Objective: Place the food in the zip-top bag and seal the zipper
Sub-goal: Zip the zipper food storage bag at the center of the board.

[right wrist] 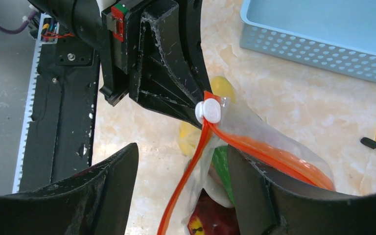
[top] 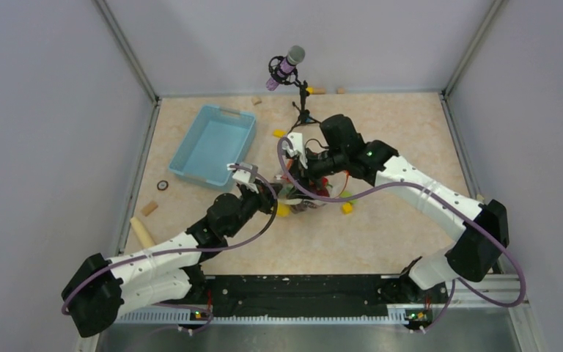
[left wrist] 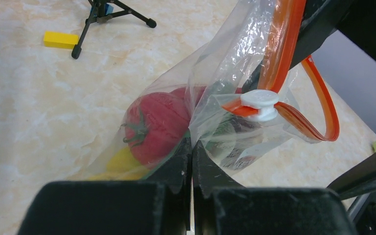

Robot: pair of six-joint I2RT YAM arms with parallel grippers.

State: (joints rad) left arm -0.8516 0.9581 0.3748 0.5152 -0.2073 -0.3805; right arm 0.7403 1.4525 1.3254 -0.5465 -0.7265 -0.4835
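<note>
The clear zip-top bag [left wrist: 225, 58] is held up off the table in the middle [top: 302, 196]. Inside it are a red tomato [left wrist: 156, 122], a yellow banana [left wrist: 122, 161], a green piece [right wrist: 220, 164] and a dark red piece [right wrist: 215, 215]. Its orange-red zipper [left wrist: 284, 44] is parted into an open loop, with the white slider [left wrist: 259, 104] at one end. My left gripper [left wrist: 192, 147] is shut on the bag's plastic just below the slider. My right gripper [right wrist: 182, 148] is open, with one finger [right wrist: 254, 191] inside the bag mouth between the two zipper strips [right wrist: 186, 186].
A light-blue basket [top: 212, 143] stands at the back left. A microphone on a tripod [top: 300, 103] stands behind the bag. Yellow blocks [top: 347, 207] lie around the bag, one near the tripod [left wrist: 61, 39]. Wooden pieces [top: 143, 233] lie at the left edge.
</note>
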